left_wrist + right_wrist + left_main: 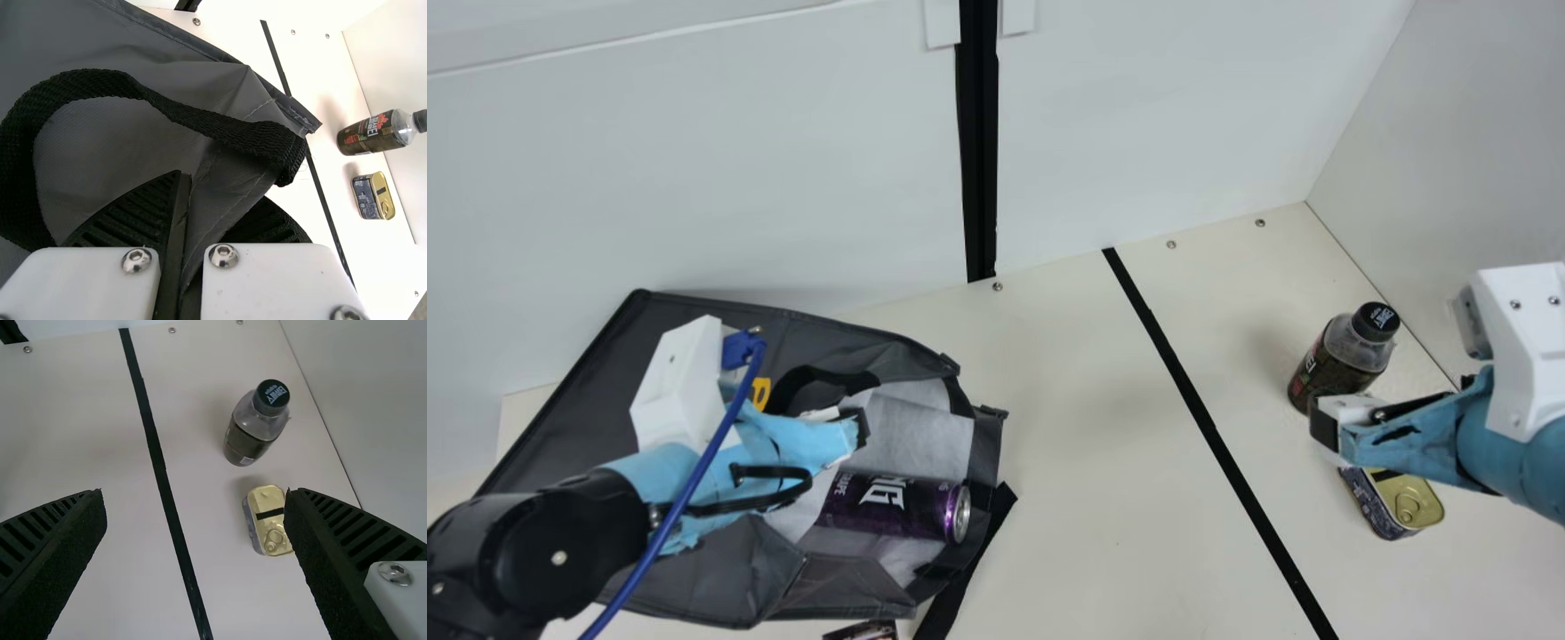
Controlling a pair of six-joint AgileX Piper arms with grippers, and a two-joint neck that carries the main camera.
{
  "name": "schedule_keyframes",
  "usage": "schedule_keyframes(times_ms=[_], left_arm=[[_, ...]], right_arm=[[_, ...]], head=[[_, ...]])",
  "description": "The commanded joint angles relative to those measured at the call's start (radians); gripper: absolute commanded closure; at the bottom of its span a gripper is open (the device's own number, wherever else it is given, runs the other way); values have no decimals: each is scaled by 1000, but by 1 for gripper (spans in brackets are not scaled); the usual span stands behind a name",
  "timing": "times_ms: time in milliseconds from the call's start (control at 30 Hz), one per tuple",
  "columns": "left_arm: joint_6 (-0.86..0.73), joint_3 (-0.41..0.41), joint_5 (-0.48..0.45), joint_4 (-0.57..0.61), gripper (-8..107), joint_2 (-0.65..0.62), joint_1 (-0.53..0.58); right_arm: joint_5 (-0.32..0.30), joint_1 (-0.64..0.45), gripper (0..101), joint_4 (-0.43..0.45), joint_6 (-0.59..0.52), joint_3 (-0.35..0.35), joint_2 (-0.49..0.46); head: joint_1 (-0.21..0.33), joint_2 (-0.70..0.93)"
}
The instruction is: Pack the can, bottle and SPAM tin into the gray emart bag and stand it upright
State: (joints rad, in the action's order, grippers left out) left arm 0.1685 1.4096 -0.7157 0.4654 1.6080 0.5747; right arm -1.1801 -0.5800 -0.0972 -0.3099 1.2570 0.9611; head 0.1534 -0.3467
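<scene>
On the cream tabletop [1085, 427], the bottle [1327, 364] and SPAM tin [1403, 505] sit near the right edge; the can [894, 507] lies inside the gray emart bag [574, 391], leftward. The left gripper [861, 428] clamps limp, creased fabric, best held taut; the right gripper [193, 492], fingers apart, should square up to the smooth, round bottle

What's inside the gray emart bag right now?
In the gray emart bag, the purple can lies on its side on the pale lining, silver end toward the mouth. Deeper in, can't tell: the bag's own fabric and the left hand cover it.
</scene>
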Motion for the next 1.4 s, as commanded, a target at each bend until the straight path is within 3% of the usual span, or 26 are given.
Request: schedule_keyframes(times_ms=[0, 400, 1367], left_arm=[[0, 0, 0, 0, 107, 0, 0], [0, 0, 0, 0, 107, 0, 0], [0, 0, 0, 0, 107, 0, 0]], right_arm=[[-18, 8, 6, 39, 42, 19, -2], [-40, 90, 6, 156, 189, 47, -17], [-40, 187, 6, 225, 301, 73, -30]], head=[[21, -2], [21, -2], [21, -2]])
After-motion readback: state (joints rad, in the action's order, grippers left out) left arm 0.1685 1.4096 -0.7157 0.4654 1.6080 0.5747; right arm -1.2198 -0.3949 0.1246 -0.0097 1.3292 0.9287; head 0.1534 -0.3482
